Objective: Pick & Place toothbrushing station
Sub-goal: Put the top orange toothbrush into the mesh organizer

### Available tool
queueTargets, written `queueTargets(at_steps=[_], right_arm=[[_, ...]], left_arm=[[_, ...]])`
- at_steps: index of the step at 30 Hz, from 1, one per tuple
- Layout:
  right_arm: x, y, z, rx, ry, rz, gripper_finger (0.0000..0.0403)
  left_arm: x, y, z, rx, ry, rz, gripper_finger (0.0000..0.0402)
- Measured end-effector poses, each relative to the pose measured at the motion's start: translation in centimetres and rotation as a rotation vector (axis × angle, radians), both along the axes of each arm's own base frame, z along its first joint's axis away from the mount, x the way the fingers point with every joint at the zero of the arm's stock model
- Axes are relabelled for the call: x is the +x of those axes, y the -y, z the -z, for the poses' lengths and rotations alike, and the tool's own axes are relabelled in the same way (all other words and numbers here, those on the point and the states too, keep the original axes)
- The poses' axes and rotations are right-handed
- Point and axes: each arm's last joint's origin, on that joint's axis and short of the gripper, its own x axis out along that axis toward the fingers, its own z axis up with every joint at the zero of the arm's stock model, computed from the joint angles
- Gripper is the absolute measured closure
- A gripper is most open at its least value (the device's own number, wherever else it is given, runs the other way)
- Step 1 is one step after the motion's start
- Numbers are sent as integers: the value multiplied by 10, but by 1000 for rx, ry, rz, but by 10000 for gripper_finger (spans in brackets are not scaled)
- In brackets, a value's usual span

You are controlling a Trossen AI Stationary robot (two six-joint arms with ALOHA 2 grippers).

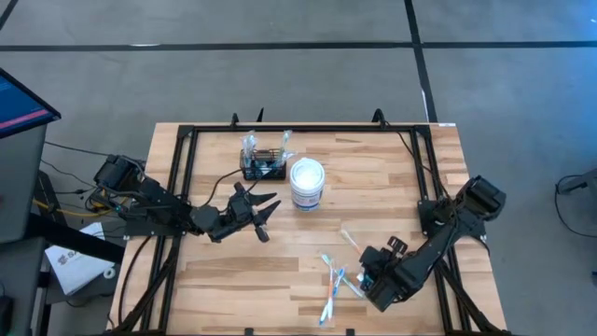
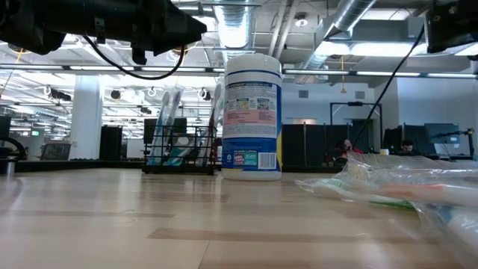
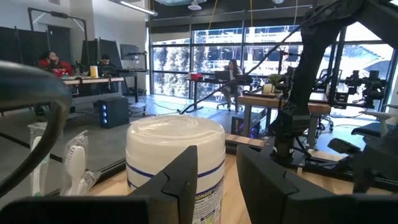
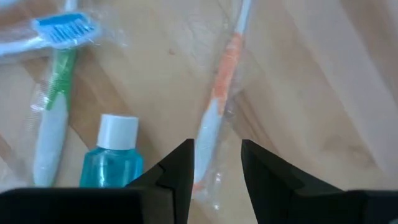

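The toothbrushing station [image 1: 264,168], a small black wire rack with wrapped toothbrushes standing in it, sits on the table's far middle [image 2: 179,149]. My left gripper [image 1: 268,217] hovers open just near-left of it, level, with nothing between its fingers [image 3: 217,177]. My right gripper [image 1: 367,273] points down over the near right of the table, open [image 4: 216,165]. Below it lies a wrapped orange toothbrush [image 4: 217,106], its handle running into the gap between the fingers. Whether the fingers touch it I cannot tell. A small blue bottle [image 4: 112,165] and a green toothbrush [image 4: 53,118] lie beside it.
A round white lidded tub [image 1: 307,184] stands upright right of the rack [image 2: 252,116], straight ahead of my left gripper [image 3: 174,155]. More wrapped toothbrushes [image 1: 333,285] lie loose at the near middle [image 2: 403,183]. A black frame [image 1: 298,128] borders the tabletop.
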Motion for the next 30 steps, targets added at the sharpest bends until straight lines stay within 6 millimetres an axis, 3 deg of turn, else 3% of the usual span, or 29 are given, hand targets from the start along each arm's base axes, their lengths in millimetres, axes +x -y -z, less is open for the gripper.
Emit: queueTargets(at_steps=[17,30], right_arm=[[-8,10,30,50,14,36,279],[-4,5,35,87,35,20,280]], left_arm=[[0,0,1,4,-13,0,296],[0,0,2,4,-15,0,296]])
